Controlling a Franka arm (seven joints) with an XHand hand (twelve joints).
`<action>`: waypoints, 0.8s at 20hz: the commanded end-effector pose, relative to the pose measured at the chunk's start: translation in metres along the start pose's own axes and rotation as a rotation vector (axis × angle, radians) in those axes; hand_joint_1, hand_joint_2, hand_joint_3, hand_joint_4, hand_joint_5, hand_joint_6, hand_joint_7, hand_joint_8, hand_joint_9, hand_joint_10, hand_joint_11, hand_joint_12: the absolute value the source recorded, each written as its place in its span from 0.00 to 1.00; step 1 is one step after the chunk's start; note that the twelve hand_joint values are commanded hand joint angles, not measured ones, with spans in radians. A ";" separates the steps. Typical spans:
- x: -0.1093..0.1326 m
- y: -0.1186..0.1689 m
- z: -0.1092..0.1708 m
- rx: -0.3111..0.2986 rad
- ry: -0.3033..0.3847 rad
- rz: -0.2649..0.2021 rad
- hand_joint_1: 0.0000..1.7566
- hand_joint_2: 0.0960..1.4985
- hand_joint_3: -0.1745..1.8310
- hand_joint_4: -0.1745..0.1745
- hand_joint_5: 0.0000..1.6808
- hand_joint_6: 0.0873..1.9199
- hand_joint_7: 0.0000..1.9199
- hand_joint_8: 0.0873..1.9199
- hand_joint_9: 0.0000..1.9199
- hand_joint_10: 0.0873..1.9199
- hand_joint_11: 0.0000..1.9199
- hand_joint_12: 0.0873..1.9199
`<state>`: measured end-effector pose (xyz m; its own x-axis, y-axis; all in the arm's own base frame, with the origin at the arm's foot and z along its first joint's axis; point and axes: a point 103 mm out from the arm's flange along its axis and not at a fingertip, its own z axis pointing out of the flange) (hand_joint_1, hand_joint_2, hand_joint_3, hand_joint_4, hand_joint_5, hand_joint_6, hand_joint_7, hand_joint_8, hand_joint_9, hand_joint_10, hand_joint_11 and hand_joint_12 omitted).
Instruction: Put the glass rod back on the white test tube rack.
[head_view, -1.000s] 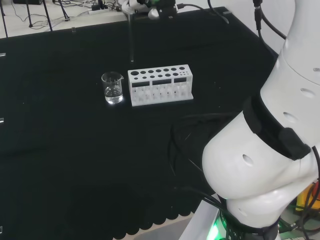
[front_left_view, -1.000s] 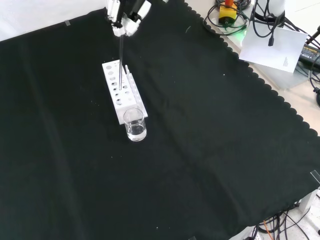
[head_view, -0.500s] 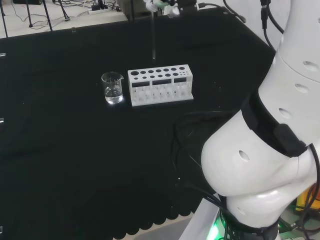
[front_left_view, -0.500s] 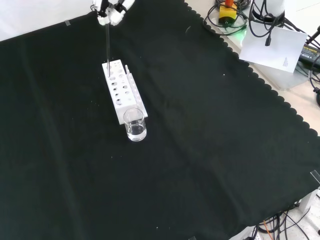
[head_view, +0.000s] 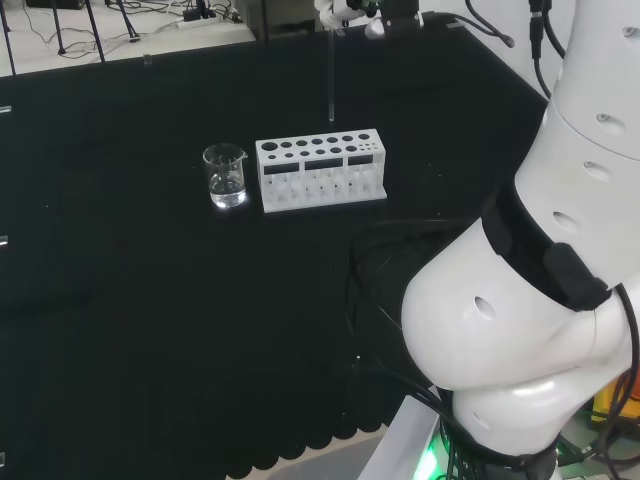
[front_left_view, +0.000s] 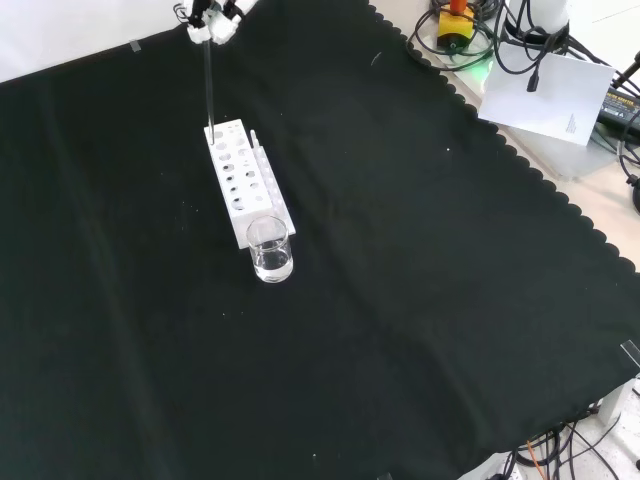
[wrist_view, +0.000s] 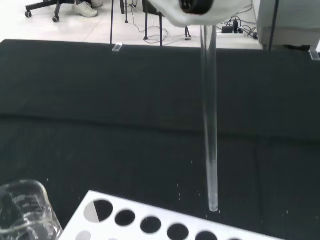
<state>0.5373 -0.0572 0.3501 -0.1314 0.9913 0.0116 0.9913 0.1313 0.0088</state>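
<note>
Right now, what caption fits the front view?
Hand holds glass rod upright above white test tube rack, beside a beaker.

Big glossy white arm, rounded links

The arm (head_view: 530, 330) has bulbous white shells with small round holes, a black band between two links, black cables running along the upper part, and a green glow at the base. The hand (front_left_view: 212, 12) is white with black bits.
</note>
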 end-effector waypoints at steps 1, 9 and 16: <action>-0.003 -0.009 0.006 0.013 0.006 0.004 0.75 0.68 0.06 0.00 0.69 0.19 0.65 0.43 0.80 0.44 0.85 0.23; 0.010 -0.016 0.011 0.017 0.003 0.005 0.75 0.68 0.06 0.00 0.69 0.19 0.65 0.42 0.80 0.44 0.85 0.23; 0.012 -0.012 0.013 0.022 0.004 -0.001 0.75 0.68 0.06 0.00 0.70 0.18 0.65 0.42 0.80 0.44 0.85 0.23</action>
<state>0.5226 -0.0482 0.3377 -0.1316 0.9912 0.0145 0.9912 0.1317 -0.0105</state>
